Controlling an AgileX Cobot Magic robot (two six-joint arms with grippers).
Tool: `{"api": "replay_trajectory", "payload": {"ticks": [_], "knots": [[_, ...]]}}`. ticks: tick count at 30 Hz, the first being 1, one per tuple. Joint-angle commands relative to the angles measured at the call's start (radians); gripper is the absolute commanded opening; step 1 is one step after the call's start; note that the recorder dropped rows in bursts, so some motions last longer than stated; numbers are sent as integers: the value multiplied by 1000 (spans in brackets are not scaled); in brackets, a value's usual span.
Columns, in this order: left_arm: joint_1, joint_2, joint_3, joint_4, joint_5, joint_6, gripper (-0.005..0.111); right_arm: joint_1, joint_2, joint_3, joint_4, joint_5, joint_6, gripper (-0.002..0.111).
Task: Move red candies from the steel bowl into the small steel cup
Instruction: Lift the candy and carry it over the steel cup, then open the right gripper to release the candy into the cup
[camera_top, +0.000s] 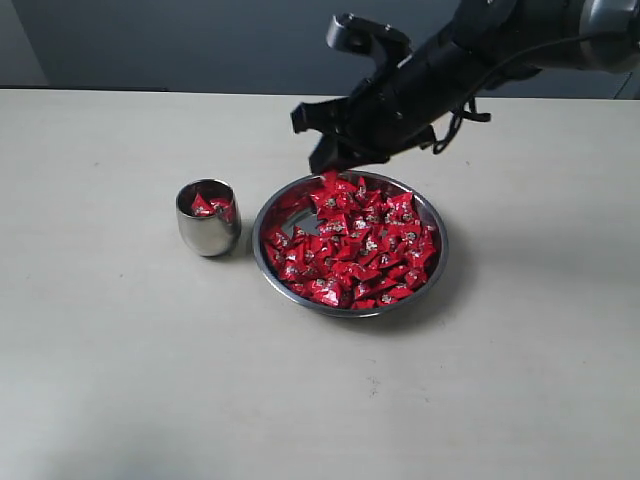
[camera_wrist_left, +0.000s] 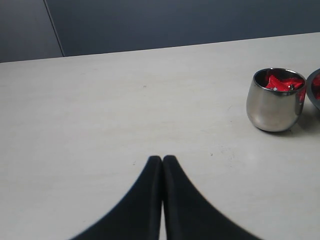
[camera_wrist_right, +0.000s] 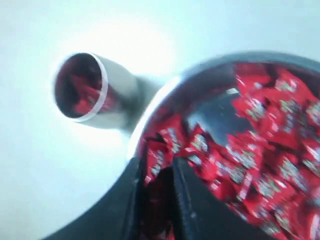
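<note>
The steel bowl (camera_top: 441, 240) sits mid-table, heaped with red candies (camera_top: 360, 245). Just to its left stands the small steel cup (camera_top: 207, 232) with a few red candies (camera_top: 212, 206) inside. My right gripper (camera_top: 331, 168) hangs over the bowl's far left rim, and in the right wrist view its jaws (camera_wrist_right: 157, 167) are shut on a red candy (camera_wrist_right: 158, 161), above the bowl (camera_wrist_right: 165, 95) and close to the cup (camera_wrist_right: 119, 95). My left gripper (camera_wrist_left: 162, 159) is shut on nothing, high over bare table, with the cup (camera_wrist_left: 274, 107) well off to one side. It does not show in the exterior view.
The pale table (camera_top: 110, 360) spreads wide around the bowl and cup. A dark wall (camera_top: 180, 40) runs behind its far edge. The right arm (camera_top: 450, 70) reaches in from the upper right. A sliver of the bowl (camera_wrist_left: 315, 90) shows beside the cup in the left wrist view.
</note>
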Motion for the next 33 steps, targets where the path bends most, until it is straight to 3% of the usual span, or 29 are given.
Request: {"api": "replay_trajectory", "payload": {"ticks": [1,9,15,33], "knots": [[-1,-5,-8,2,-6,-2,0,60,61,-143,86,15,-40,0],[-1,-5,-8,2,-6,-2,0,163,281,-467,30,54,78,0],[-1,-5,-8,2,-6,-2,0,183,436,-642,-20,100,153,0],[-1,-5,-8,2,-6,-2,0,183,513,-709,-123,160,203,1]]}}
